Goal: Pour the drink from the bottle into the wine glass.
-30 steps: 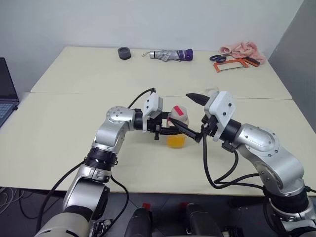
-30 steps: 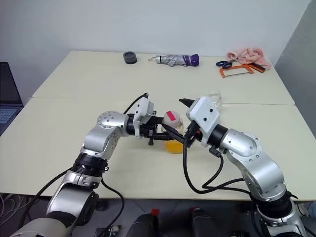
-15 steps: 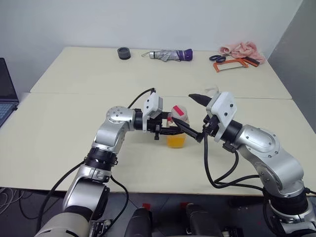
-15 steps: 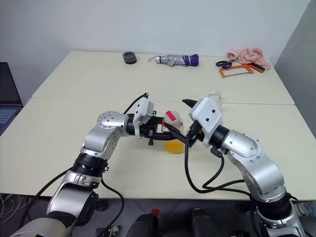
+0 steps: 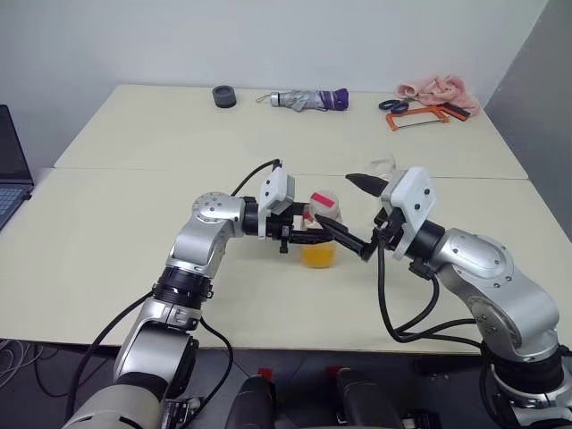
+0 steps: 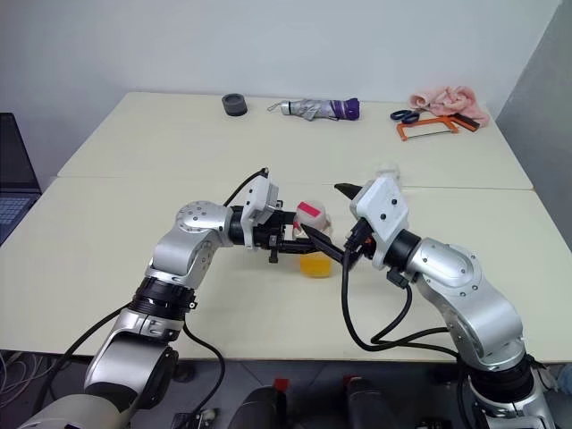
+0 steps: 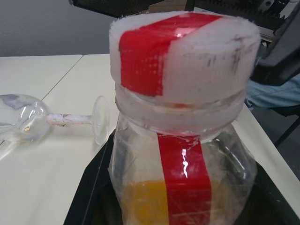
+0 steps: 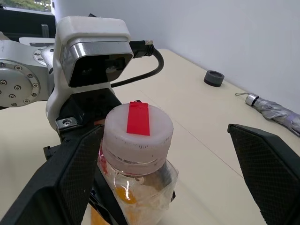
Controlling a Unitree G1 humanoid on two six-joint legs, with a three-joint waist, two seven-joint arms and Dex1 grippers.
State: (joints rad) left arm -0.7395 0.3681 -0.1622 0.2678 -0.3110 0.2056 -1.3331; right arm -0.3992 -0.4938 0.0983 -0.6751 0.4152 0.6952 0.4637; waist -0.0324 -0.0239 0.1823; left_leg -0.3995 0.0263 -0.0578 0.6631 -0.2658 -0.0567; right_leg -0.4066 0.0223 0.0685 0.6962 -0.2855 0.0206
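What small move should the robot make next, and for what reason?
Probably the right gripper should close its open fingers on the cap. The left gripper holds the bottle upright with the cap on, so the drink cannot pour. The wine glass also lies on its side.

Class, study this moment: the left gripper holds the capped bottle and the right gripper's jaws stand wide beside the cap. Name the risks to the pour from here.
1. The cap is on the bottle, so no drink can leave; the open right gripper may slip while twisting it.
2. The wine glass lies on its side on the table, so pouring now would likely spill.
3. The left gripper clamps soft plastic; uncapping could squeeze drink out.
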